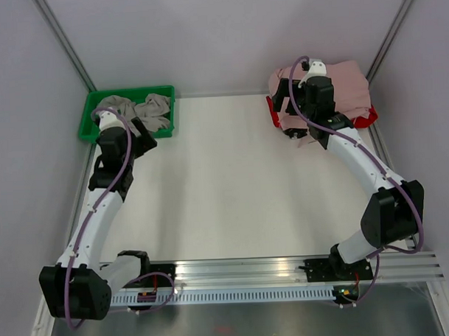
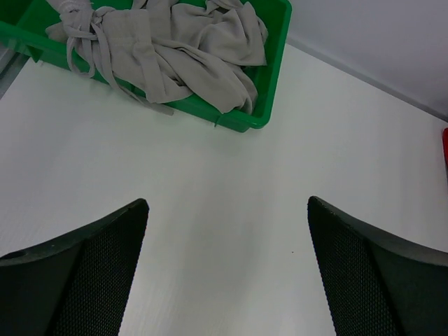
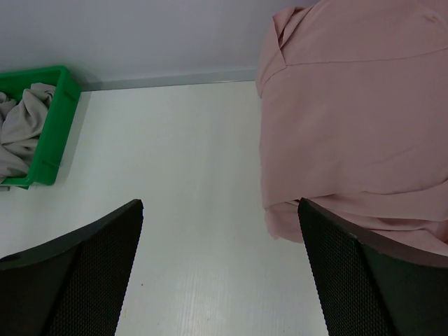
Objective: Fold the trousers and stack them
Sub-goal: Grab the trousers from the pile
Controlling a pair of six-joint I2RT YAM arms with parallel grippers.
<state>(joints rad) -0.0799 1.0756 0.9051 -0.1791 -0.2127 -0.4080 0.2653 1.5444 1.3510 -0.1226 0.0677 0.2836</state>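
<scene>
Trousers (image 2: pixel 175 49): I see them crumpled, unfolded, in the green bin (image 2: pixel 271 77) at the far left corner.
Left gripper (image 2: pixel 227 203): spread wide, empty, just beside the bin.
Right gripper (image 3: pixel 220 203): spread wide, empty, beside the pink clothes (image 3: pixel 350 126).
Progress: I judge nothing is done; pick-up, folding and stacking remain.

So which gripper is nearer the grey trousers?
Left. The left gripper is beside the green bin holding the trousers; the right gripper is across the table, by the pink garments.
</scene>
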